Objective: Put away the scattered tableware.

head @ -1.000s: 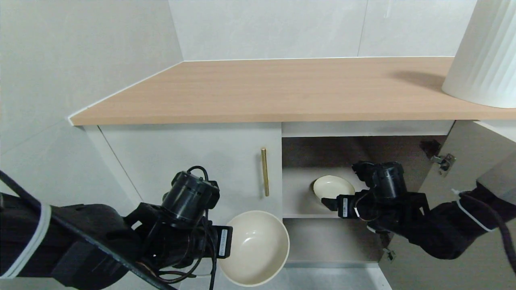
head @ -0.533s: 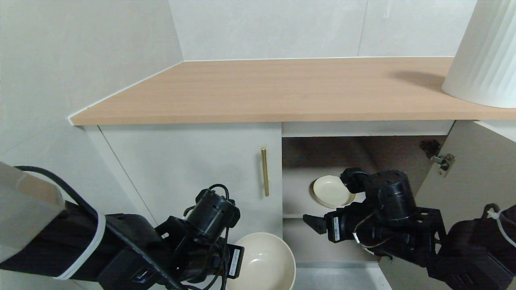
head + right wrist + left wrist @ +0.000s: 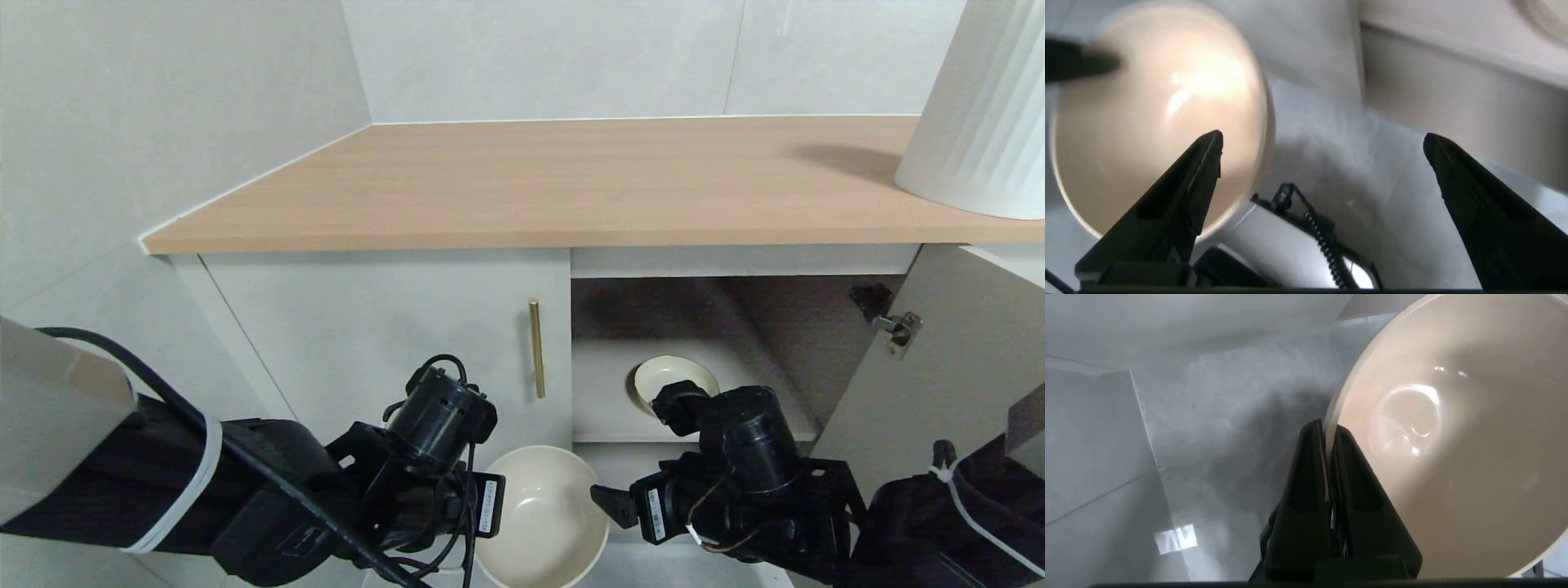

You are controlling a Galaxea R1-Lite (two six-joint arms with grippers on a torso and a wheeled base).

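My left gripper (image 3: 488,506) is shut on the rim of a large cream bowl (image 3: 543,518), low in front of the cabinet. In the left wrist view its fingers (image 3: 1327,469) pinch the bowl's (image 3: 1454,449) edge. A small cream dish (image 3: 674,377) lies on the shelf (image 3: 604,392) inside the open right compartment. My right gripper (image 3: 612,505) stands open and empty just right of the bowl, below and in front of the shelf. From the right wrist its fingers (image 3: 1200,175) are spread wide, with the bowl (image 3: 1151,139) beyond them.
The wooden countertop (image 3: 571,180) carries a tall white ribbed container (image 3: 980,114) at its right end. The left cabinet door (image 3: 392,327) is closed, with a brass handle (image 3: 535,348). The right door (image 3: 939,359) hangs open. Floor tiles lie below.
My right gripper has pulled back out of the cabinet, leaving the small dish on the shelf. The left arm has carried the bowl down and rightward toward the opening.
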